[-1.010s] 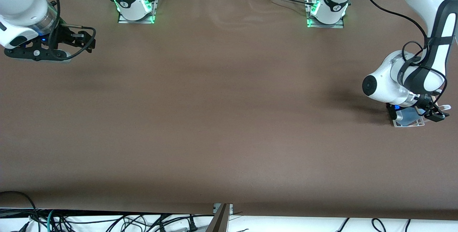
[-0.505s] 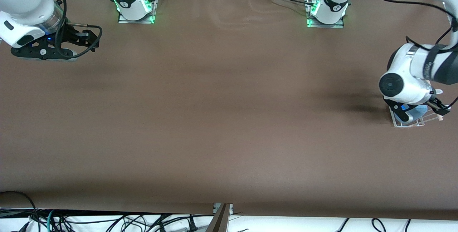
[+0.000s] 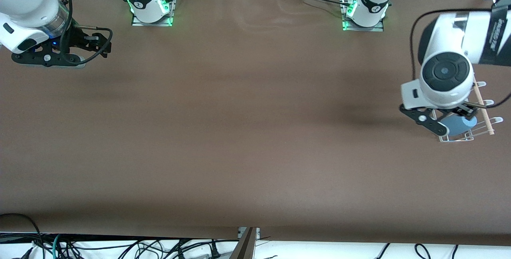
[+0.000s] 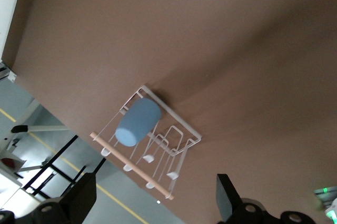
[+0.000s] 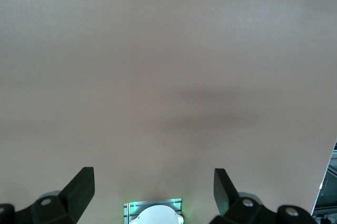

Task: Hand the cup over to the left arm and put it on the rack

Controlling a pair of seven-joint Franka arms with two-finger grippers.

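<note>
The cup (image 4: pixel 137 122) lies on the rack (image 4: pixel 185 129), below the left gripper (image 4: pixel 155 197), whose fingers are wide and empty. The placing looks done; next is only retreating. The right gripper (image 5: pixel 154 188) waits, wide, over bare table.

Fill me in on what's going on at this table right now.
The cup lies on the rack at the left arm's end of the table. The left gripper is open and empty, above the rack with clear space between it and the cup, so the placing looks done. The right gripper, also open and empty, waits over bare table at the right arm's end.
</note>
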